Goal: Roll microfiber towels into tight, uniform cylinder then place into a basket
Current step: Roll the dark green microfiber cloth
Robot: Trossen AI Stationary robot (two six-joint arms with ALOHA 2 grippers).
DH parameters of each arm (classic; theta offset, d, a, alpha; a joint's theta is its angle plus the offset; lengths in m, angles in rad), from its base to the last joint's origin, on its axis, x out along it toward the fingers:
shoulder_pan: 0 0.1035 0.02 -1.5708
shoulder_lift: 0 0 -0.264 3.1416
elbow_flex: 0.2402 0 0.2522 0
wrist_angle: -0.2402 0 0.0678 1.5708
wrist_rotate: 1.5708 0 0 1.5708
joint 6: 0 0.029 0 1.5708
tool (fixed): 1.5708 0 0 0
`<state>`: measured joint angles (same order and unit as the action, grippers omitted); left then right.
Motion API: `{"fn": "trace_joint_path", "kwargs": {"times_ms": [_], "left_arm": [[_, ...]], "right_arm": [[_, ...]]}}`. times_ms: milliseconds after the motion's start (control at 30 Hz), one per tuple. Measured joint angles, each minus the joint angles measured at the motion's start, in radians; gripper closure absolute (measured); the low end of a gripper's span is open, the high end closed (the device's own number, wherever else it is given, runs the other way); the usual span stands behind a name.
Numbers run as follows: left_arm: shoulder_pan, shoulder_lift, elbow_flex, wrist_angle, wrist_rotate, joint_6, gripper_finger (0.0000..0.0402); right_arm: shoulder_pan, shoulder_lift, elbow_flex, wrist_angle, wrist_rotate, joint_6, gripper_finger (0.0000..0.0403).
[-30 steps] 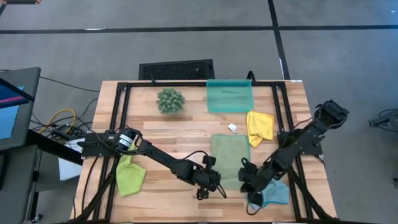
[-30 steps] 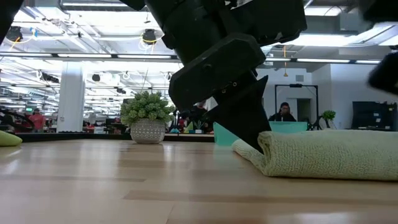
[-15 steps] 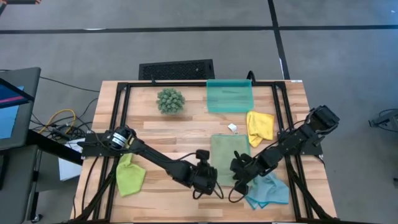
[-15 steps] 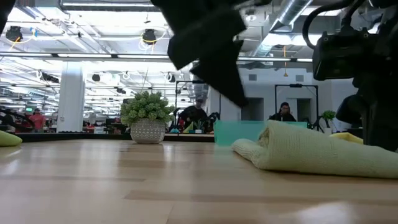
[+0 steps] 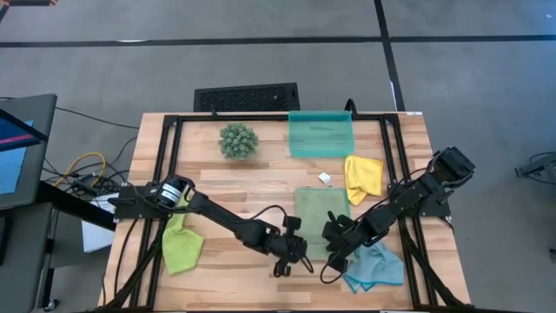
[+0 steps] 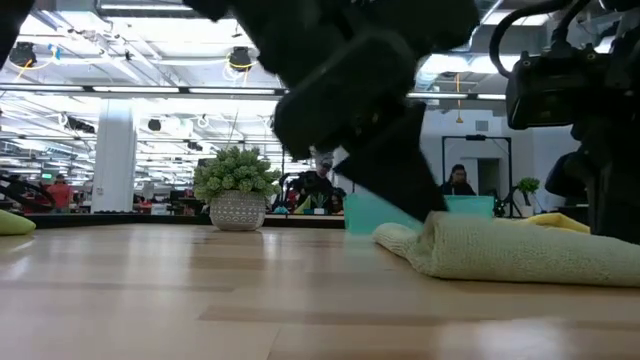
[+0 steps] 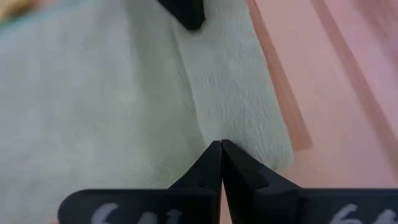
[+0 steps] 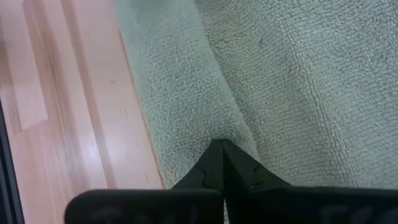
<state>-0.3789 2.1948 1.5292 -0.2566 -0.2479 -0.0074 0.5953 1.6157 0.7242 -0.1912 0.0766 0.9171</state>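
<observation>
Pincers (image 8: 221, 144) pinching sage towel (image 5: 314, 217), fold close-up

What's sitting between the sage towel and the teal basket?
In the high view, only a small white tag on bare wood lies between the sage green towel and the basket.

Bare surface (image 5: 261, 178) runs across the middle of the high view, from the left rail to the sage green towel (image 5: 314, 217), with only the plant ball (image 5: 238, 140) standing at its upper edge. The lower centre is crowded: both arms converge there, the left gripper (image 5: 287, 258) and right gripper (image 5: 334, 252) at the towel's lower edge. The right side is blocked by the yellow towel (image 5: 362, 176), the light blue towel (image 5: 375, 268) and the basket (image 5: 321, 134); the lime green towel (image 5: 182, 247) fills the lower left.
</observation>
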Motion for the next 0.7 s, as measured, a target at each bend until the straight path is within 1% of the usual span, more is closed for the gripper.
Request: {"fn": "trace_joint_path", "kwargs": {"times_ms": [133,267,533,700], "left_arm": [[0.011,-0.001,-0.043,0.054,0.016,-0.012,0.0400],[0.014,-0.001,-0.044,0.050,0.017,-0.013,0.0400],[0.014,-0.001,-0.044,0.050,0.017,-0.013,0.0400],[0.014,-0.001,-0.044,0.048,0.017,-0.013,0.0400]], "right_arm": [[0.000,0.000,0.000,-0.003,-0.001,-0.001,0.0372],[0.000,0.000,0.000,-0.003,-0.001,-0.034,0.0361],[0.004,0.000,0.007,-0.006,-0.015,-0.153,0.0329],[0.047,0.000,0.045,-0.005,-0.023,-0.274,0.0308]]}}
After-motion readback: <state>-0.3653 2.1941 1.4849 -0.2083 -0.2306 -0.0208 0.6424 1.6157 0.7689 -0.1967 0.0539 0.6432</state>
